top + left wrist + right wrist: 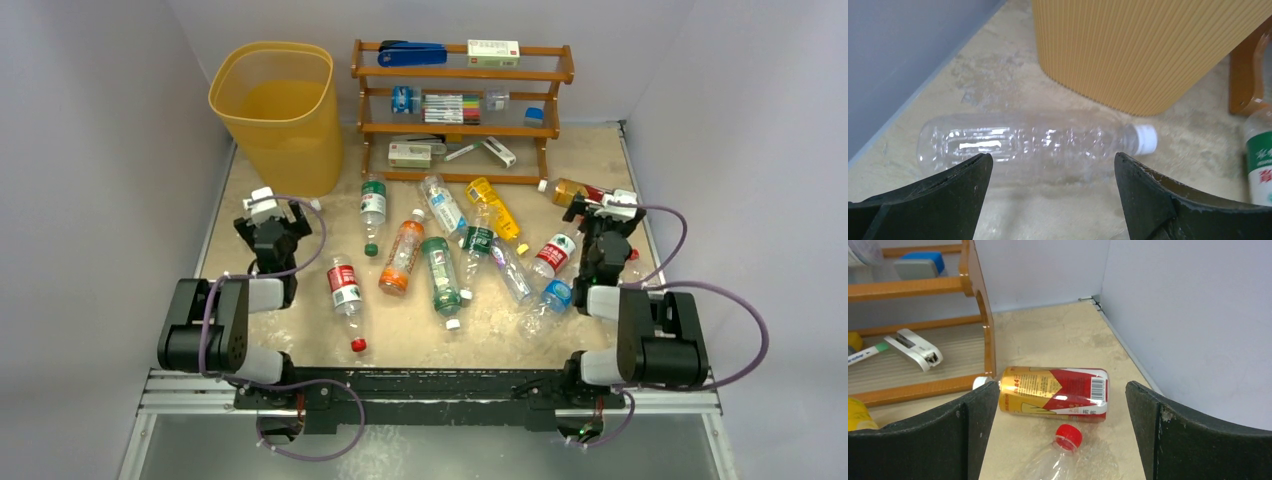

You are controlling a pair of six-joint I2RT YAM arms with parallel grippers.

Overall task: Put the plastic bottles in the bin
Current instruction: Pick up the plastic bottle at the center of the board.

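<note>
Lying scattered, bottles, beside upright bin

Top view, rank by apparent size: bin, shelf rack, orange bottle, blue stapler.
1. shelf rack, widest footprint
2. bin
3. orange bottle and blue stapler: look about alike, and the stapler sits farther back, so not ranked.

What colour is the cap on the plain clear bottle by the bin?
White cap, seen best in the left wrist view.

I have the left arm and right arm low, reaching forward. Left gripper and right gripper: jaws wide, empty.
</note>
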